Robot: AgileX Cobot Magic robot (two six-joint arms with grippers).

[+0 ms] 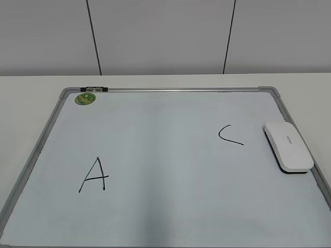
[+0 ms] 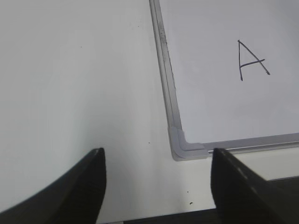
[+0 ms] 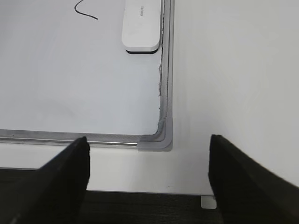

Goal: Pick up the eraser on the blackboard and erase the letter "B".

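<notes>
Eraser [image 1: 288, 146] lies flat on the blackboard [image 1: 165, 217] against its right frame, toward the bench's right edge — I see only an "A" [image 1: 94, 174] and a "C" [image 1: 230, 135], no "B". My left gripper [image 2: 156, 179] and right gripper [image 3: 148, 163] hang wide and empty over the board's near corners.

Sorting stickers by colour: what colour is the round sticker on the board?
Green, clearest in the exterior view: round sticker.

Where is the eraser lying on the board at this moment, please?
In the exterior view the eraser lies flat on the blackboard, against the right frame edge, just right of the letter C. The right wrist view shows it beyond the board's near right corner.
</notes>
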